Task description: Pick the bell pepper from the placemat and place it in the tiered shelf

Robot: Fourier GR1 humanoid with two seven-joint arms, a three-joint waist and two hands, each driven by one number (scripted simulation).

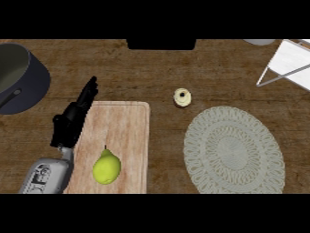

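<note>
The round, pale lace-patterned placemat lies on the wooden counter at the right, and nothing sits on it. No bell pepper shows anywhere in the head view. The white tiered shelf stands at the far right corner, only partly in view. My left hand is at the left, over the left edge of a cutting board, fingers straight and pointing away, holding nothing. My right hand does not show.
A wooden cutting board bears a yellow-green pear near its front. A dark pot with a long handle fills the far left. A small cream round thing lies mid-counter. A black object sits at the back edge.
</note>
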